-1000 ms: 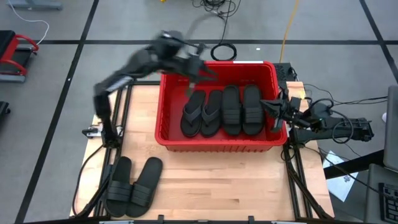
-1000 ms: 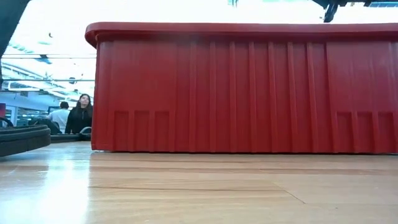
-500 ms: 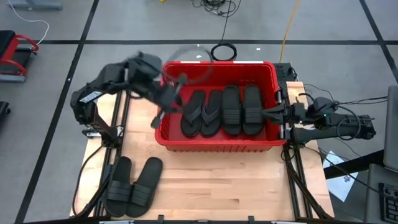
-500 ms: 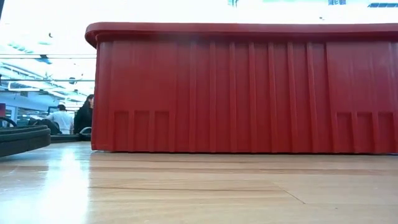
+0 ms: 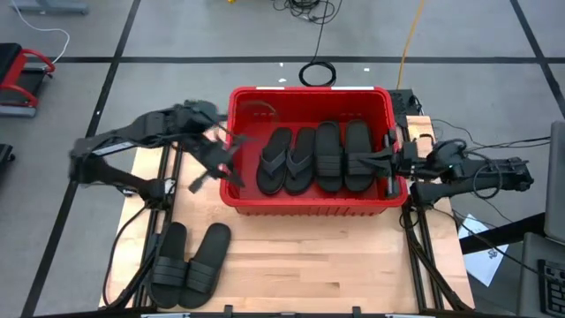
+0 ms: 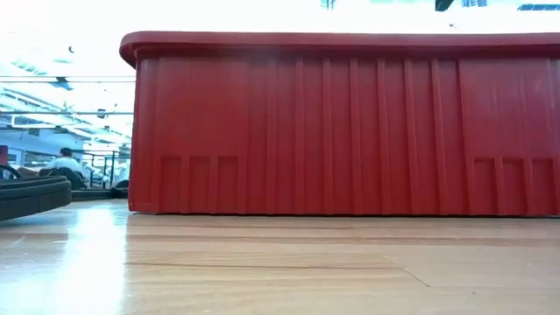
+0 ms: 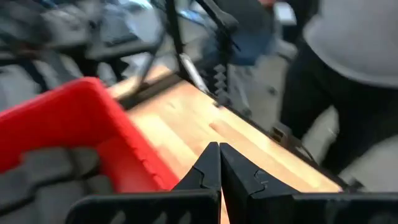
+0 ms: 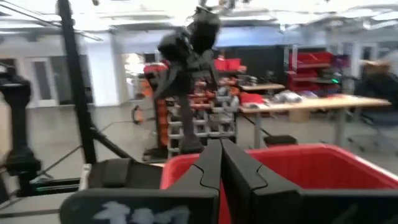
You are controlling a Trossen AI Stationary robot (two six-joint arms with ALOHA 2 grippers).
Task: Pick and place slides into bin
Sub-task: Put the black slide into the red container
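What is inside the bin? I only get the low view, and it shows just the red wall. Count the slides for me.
Observer: Four lie side by side in the bin: two thong flip-flops towards the left arm, and two wide-strap slides towards the right arm.
Operator: Tell me what is left on the table.
Observer: Two more slides lie together near the front left corner of the table.
Operator: Report the arms.
Observer: The left gripper hangs just outside the bin's left wall, jaws shut on nothing. The right gripper is at the right rim, jaws also shut.
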